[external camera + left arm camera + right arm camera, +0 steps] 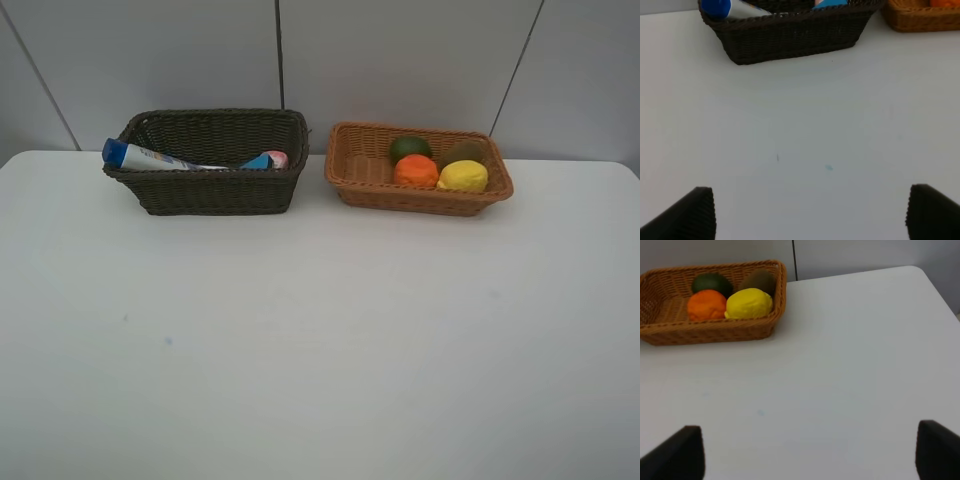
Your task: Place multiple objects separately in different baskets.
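Two woven baskets stand side by side along the far edge of the white table (320, 340), close to each other but not touching. The dark brown basket (212, 160) sits toward the far left corner, the light tan basket (418, 168) toward the far right.

In the dark basket a white bottle with a blue cap (145, 157) lies tilted, its capped end resting on the left rim and poking over it. Near the right end of the same basket a small pink bottle (276, 158) shows just above the front rim, with something blue touching it; what that blue thing is cannot be told. Anything lower in this basket is hidden by its deep wall.

In the tan basket four fruits are bunched at the right end: the lime (410, 148) and the kiwi (465, 152) at the back, the orange (416, 171) and the lemon (463, 176) in front, each touching its neighbours.

The left gripper (810, 212) is spread wide and holds nothing, over bare table well in front of the dark basket. The right gripper (810, 452) is likewise spread wide and holds nothing, over bare table in front of the tan basket. Nothing lies between either gripper and the baskets.

The tabletop is matt white with a few faint specks. Behind it is a pale grey wall (400, 60) of panels with dark seams.
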You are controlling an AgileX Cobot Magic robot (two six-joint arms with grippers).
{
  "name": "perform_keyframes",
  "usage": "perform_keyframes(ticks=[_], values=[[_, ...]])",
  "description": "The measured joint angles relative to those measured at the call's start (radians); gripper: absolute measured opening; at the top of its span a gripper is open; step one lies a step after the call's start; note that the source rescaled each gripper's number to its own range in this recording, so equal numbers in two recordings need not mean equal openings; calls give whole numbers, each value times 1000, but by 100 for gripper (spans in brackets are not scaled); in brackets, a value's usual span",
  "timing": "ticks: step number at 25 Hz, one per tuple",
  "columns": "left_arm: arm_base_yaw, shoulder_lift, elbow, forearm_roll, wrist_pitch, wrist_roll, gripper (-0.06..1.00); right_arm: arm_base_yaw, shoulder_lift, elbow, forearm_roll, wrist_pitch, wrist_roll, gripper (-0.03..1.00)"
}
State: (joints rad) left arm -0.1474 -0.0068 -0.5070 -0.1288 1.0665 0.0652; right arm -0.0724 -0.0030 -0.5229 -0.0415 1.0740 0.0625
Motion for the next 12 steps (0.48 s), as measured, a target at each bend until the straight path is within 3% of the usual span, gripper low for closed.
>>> perform_keyframes(ticks=[12], values=[[0,0,0,0,0,0,100,0,0,0,0,0,0,100]])
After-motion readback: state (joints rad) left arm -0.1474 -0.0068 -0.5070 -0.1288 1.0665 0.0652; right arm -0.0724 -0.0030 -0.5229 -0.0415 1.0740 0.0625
